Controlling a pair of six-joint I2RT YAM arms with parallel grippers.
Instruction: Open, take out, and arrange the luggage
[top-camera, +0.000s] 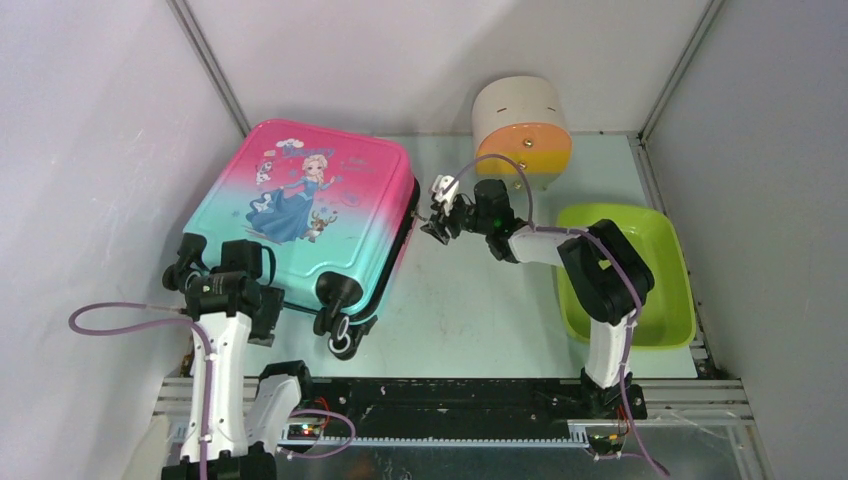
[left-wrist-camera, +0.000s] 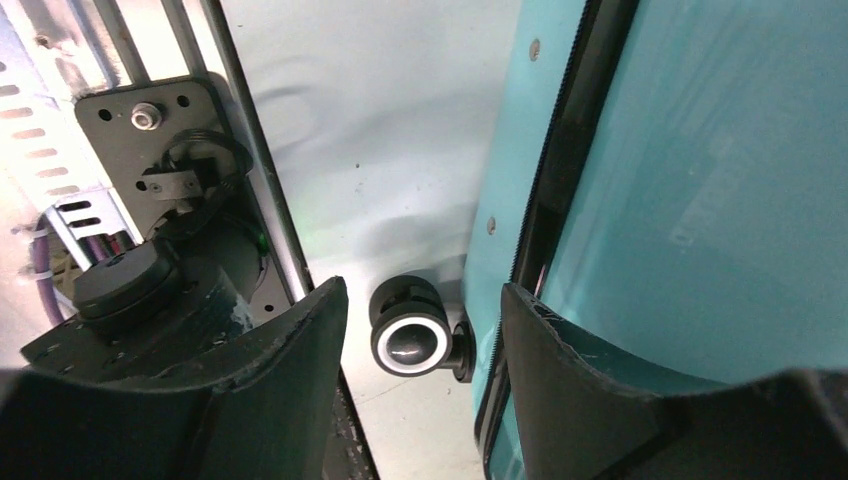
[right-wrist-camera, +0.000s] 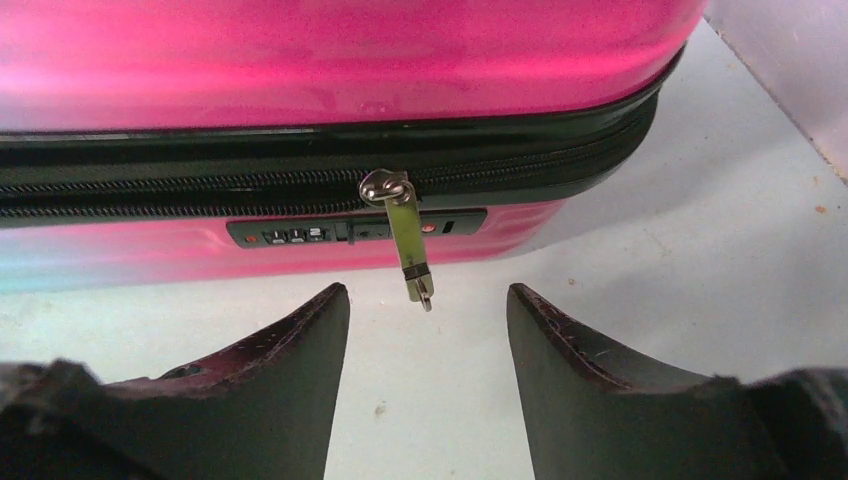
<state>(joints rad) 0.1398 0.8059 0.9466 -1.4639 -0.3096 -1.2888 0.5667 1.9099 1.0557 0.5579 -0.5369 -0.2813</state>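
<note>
The luggage lies flat at the left of the table, pink at the far end and teal at the near end, with a princess print on top and its zipper partly open. My left gripper is at its near-left corner. In the left wrist view it is open, with a black wheel in the gap, touching neither finger, and the teal shell behind the right finger. My right gripper faces the pink side. It is open, and the end of the metal zipper pull hangs between the fingertips, ungripped.
A beige cylinder with an orange-yellow face stands at the back, right of the suitcase. A lime-green tray sits at the right under the right arm. A combination lock sits below the zipper. White walls enclose the table, and a metal frame rail runs beside the left gripper.
</note>
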